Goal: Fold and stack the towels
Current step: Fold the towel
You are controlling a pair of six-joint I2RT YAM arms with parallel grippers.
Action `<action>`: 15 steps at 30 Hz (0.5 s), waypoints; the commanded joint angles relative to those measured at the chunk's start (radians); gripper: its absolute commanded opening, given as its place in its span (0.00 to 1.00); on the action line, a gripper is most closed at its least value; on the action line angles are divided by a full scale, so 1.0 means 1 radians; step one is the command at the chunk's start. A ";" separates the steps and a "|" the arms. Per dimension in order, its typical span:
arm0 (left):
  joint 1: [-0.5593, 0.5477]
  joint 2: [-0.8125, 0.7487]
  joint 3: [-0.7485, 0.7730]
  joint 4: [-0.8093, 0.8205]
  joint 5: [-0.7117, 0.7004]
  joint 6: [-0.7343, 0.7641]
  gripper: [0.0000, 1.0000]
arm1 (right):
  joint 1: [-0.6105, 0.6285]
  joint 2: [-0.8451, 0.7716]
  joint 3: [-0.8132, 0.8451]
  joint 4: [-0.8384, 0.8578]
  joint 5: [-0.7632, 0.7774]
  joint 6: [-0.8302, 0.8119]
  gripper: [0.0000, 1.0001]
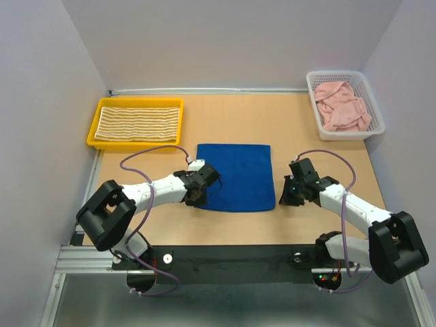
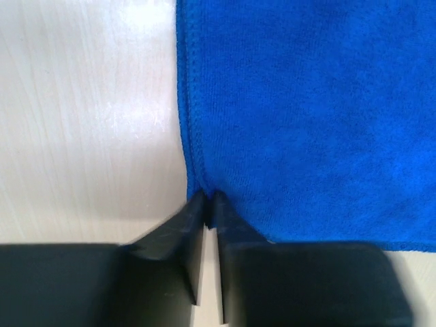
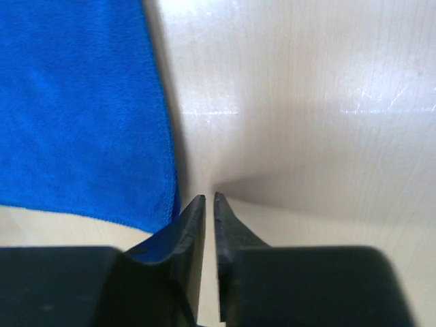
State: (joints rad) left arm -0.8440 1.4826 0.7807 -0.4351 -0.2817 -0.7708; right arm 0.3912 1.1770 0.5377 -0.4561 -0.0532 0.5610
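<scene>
The blue towel (image 1: 237,176) lies flat as a neat rectangle in the middle of the top view, on the wooden table (image 1: 300,133). One arm sits at each of its lower corners.

The left gripper (image 2: 208,197) is at the towel's lower left corner. In the left wrist view its fingers stand only a thin slit apart. The tips meet the towel's left hem where it runs down to the lower left corner, and the right-hand finger lies over the cloth. I cannot tell whether any cloth is pinched at the tips.

The right gripper (image 3: 209,199) is at the lower right corner. Its fingers are also parted by just a thin slit, and nothing shows between them. The tips point at bare table just beside the towel's right edge, and the corner of the cloth ends against the left-hand finger.

The striped towel (image 1: 138,122) lies spread in a yellow tray (image 1: 92,136) at the upper left of the top view. Crumpled pink towels (image 1: 344,107) fill a white basket (image 1: 313,87) at the upper right.
</scene>
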 commanded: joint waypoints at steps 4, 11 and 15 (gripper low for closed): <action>0.008 -0.087 0.046 -0.106 -0.060 -0.004 0.62 | -0.002 -0.024 0.195 0.020 0.024 -0.101 0.33; 0.092 -0.143 0.210 -0.148 -0.119 0.103 0.75 | -0.008 0.237 0.467 0.049 0.041 -0.191 0.34; 0.137 -0.098 0.261 -0.026 -0.074 0.198 0.67 | -0.028 0.375 0.574 0.138 0.003 -0.213 0.34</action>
State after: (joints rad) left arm -0.7361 1.3659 0.9855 -0.5377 -0.3492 -0.6823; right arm 0.3847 1.4792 1.0210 -0.4221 -0.0326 0.3958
